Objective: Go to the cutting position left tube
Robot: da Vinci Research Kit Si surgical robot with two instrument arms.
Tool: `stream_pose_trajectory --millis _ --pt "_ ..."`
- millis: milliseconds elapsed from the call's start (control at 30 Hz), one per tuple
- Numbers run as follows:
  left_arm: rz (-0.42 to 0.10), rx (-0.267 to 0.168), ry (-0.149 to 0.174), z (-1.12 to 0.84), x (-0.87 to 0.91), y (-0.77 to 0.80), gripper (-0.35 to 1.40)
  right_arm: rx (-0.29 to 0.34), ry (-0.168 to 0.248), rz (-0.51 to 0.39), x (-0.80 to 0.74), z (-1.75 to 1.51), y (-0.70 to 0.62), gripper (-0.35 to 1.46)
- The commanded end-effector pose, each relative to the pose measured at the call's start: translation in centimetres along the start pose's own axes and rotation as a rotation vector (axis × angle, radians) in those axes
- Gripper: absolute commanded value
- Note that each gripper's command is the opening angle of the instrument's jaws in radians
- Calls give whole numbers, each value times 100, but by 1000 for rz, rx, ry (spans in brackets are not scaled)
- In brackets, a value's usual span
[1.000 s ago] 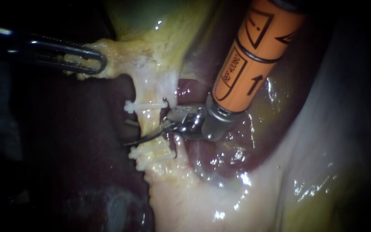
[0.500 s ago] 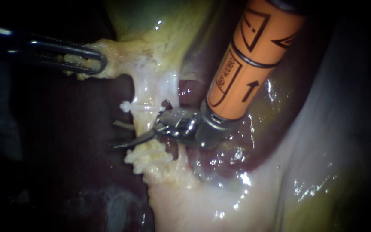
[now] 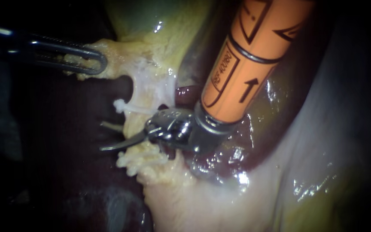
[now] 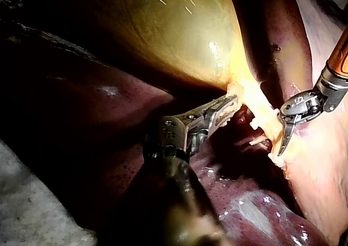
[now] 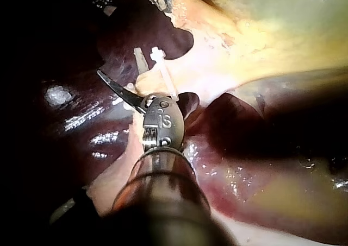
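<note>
Tube [image 3: 135, 122]: I count one, a pale strand, with one white clip [image 3: 127, 107] set across it and more clustered lower down. Two instruments are in the field, and my right instrument [image 3: 104, 136] ends in two curved blades. The tube lies between those blades, which stand apart with a clear gap. The front blade [image 3: 119, 144] crosses in front of the tube below the upper clip. The rear blade [image 3: 108, 126] passes behind it, and only its tip shows past the tube's far edge. I cannot tell whether either blade touches the tube. The upper clip sits just above the rear blade, near it but apart.

In the endoscope view the tube's long axis runs top to bottom, leaning a little. It goes from the fatty tissue [image 3: 112, 53] under the gallbladder [image 3: 151, 25] down to pale tissue below, with liver [image 3: 185, 92] beside it. Both blades point toward the view's left, almost square to that axis, and the upper clip lies crosswise too. My left instrument [image 3: 95, 62] is clenched on the fatty tissue at the tube's upper end, well apart from the blades.
</note>
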Motion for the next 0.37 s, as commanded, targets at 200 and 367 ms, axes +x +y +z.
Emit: stream_pose_trajectory --millis 200,367 --pt "1 0 0 0 0 0 -35 0 0 0 0 0 1 143" --pt "1 0 0 0 0 -1 -35 0 -1 0 0 0 1 143"
